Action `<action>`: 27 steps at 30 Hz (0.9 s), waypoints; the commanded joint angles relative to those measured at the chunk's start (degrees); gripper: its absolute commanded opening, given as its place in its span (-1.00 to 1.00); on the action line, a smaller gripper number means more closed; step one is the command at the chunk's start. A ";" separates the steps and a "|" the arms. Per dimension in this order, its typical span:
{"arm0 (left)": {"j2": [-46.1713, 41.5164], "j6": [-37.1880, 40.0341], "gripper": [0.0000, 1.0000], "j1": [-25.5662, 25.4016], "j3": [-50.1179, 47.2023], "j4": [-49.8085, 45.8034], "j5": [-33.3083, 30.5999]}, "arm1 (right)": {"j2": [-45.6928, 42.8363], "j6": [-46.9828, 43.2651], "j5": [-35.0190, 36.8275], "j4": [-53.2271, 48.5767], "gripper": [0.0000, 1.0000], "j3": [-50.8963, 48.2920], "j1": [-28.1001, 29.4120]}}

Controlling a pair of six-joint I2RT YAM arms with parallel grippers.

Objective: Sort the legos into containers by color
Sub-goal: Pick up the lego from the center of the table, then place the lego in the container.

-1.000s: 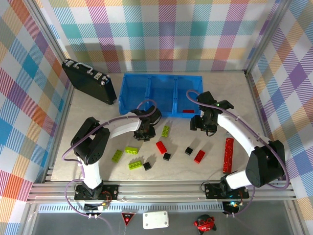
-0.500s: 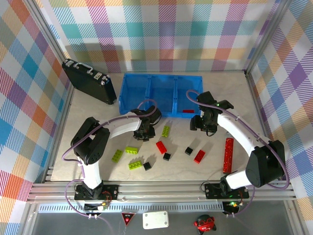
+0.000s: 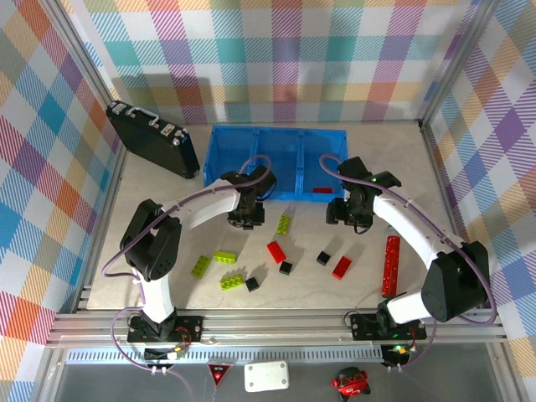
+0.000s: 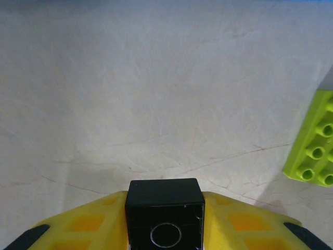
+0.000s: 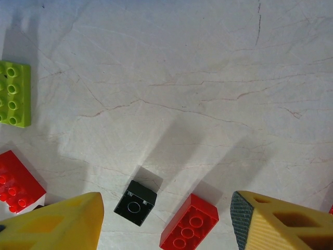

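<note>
Left hand [image 4: 164, 221]: pinching a black lego [image 4: 164, 195], bottom middle.
Right hand [image 5: 166, 205]: spread apart over the worktop [image 5: 182, 78].

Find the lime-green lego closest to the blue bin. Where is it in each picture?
Top external: lime-green lego mid-table, just in front of the blue bin.
Left wrist: right edge, partly cut off.
Right wrist: left edge, upper half.
Shared landmark: the pale cracked table under it; also the red lego beside it, seen from above and in right wrist's lower left.
</note>
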 commanded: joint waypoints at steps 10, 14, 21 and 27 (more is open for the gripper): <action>1.72 13.93 -0.24 8.20 9.99 -5.11 -0.14 | -3.22 1.66 1.59 -3.69 0.33 -0.08 0.09; 3.62 15.80 -0.24 11.99 12.11 -3.63 1.88 | -4.17 2.07 1.94 -4.56 0.33 0.01 0.12; 8.75 18.28 -0.24 16.10 18.36 -2.57 5.37 | -5.66 2.77 2.87 -5.93 0.33 -0.08 0.09; 14.77 19.77 -0.25 17.80 25.37 -3.02 6.65 | -6.55 3.28 2.88 -6.64 0.33 -0.08 0.09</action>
